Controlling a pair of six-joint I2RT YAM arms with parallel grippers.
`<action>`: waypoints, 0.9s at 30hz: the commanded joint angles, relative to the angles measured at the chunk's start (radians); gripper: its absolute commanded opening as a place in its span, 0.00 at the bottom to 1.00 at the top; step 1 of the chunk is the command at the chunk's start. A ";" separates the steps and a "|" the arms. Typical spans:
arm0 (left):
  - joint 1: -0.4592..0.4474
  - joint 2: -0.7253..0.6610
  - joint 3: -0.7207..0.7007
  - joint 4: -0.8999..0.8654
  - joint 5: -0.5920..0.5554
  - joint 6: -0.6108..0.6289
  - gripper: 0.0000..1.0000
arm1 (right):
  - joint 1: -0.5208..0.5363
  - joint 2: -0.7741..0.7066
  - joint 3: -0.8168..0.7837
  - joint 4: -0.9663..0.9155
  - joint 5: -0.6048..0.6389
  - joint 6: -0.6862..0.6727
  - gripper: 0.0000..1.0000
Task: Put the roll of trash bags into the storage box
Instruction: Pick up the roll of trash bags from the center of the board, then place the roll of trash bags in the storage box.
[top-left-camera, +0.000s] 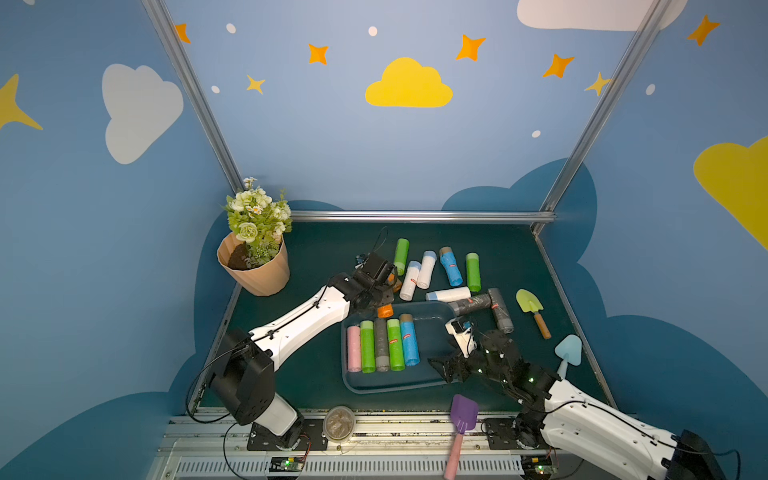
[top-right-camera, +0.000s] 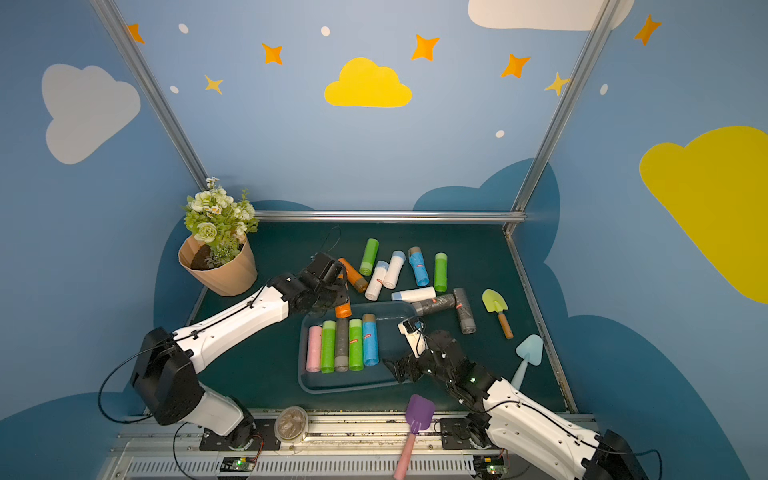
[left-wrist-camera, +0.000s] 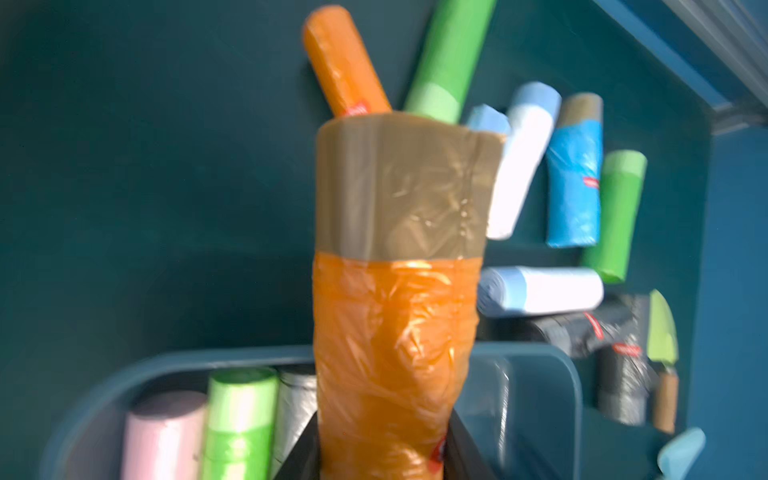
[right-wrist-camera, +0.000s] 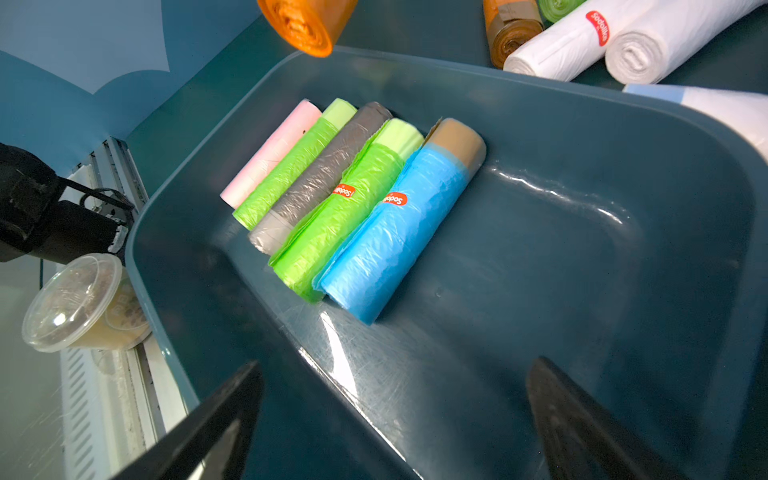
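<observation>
We see the left gripper clamped on the orange roll of trash bags. The jaws pinch its orange end, and the brown-banded end sticks out beyond them. In both top views the roll is at the far rim of the storage box, toward the left end of that rim, with only its orange end showing below the wrist. In the right wrist view its spiral end is up by the far wall of the box, not down on the floor. We cannot tell whether it touches the rim.

The right gripper is over the near right part of the box. Its jaws are wide apart with nothing between them, and the bare floor of the box shows in the gap.

Inside the box, five rolls lie side by side in the left half: pink, green, grey, green, blue.

On the table beyond the far rim lie more loose rolls, among them a second orange roll and two white rolls touching each other.
</observation>
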 joint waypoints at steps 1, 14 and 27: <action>-0.049 -0.024 -0.030 0.023 -0.002 -0.058 0.39 | -0.006 -0.027 -0.002 -0.016 -0.006 0.017 0.97; -0.228 -0.004 -0.104 0.121 -0.053 -0.177 0.39 | -0.012 -0.055 -0.007 -0.029 -0.016 0.022 0.97; -0.281 0.120 -0.048 0.156 -0.016 -0.202 0.40 | -0.023 -0.094 -0.016 -0.087 -0.027 0.082 0.97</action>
